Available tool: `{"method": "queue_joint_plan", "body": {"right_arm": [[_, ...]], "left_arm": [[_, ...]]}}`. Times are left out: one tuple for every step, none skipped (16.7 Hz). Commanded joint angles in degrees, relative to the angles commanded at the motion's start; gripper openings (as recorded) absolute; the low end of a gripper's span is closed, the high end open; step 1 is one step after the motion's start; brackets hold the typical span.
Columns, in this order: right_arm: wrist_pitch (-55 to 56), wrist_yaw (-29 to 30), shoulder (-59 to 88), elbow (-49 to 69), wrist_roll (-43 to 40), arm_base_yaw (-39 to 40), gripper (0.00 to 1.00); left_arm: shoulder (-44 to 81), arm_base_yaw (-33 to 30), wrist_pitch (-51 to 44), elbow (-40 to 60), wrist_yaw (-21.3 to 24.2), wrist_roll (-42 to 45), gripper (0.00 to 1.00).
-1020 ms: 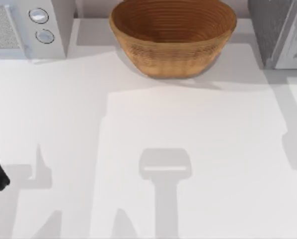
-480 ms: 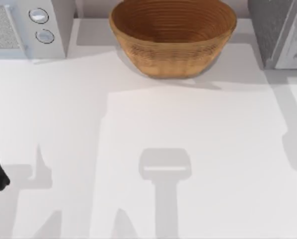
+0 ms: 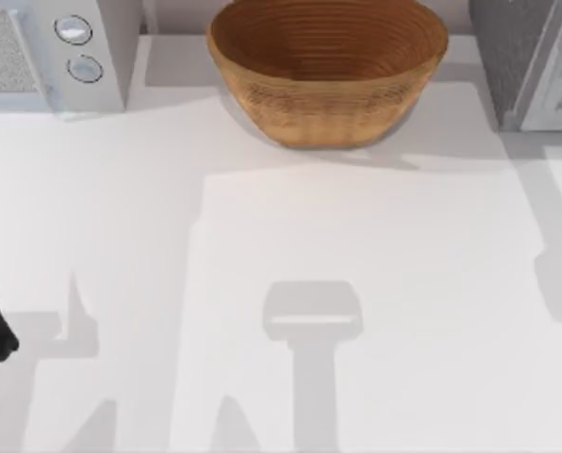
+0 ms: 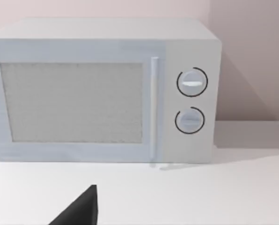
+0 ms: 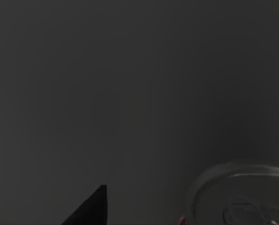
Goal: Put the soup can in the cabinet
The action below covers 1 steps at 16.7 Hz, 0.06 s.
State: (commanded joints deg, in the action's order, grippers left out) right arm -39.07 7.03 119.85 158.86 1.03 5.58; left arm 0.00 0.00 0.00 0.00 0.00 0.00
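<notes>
**Relation governing the next move.** The right wrist view is dark. At the lower right of that frame a round silver lid with a trace of red at its edge can be made out. I take this for the soup can point(image 5: 242, 194). The lid faces the camera, so the can's long axis runs roughly along the camera's line of sight. A black tip of the right gripper point(image 5: 90, 208) sits at the lower edge, left of the lid and apart from it in the frame. Whether this gripper is open, closed or gripping the can cannot be told. In my judgement the right arm is much the nearer to the can, and the dark flat surround suggests an enclosed space, though that is not certain.

**Left arm.** It is parked at the left edge of the top view, mid-height. The left gripper point(image 4: 81, 208) faces the microwave point(image 4: 102, 89), and its state cannot be told.

**Containers.**
- The cabinet point(image 3: 512, 57) stands at the upper right of the top view. Its interior is hidden from above.
- The basket point(image 3: 326, 71) sits at upper centre on the tabletop point(image 3: 356, 236). Only bare weave is visible inside it.
- The microwave door is shut.
</notes>
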Motion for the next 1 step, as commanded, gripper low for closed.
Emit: {"method": "queue_joint_plan", "body": {"right_arm": [[0.0,0.0,0.0,0.0,0.0,0.0,1.0]], "left_arm": [[0.0,0.0,0.0,0.0,0.0,0.0,1.0]]}}
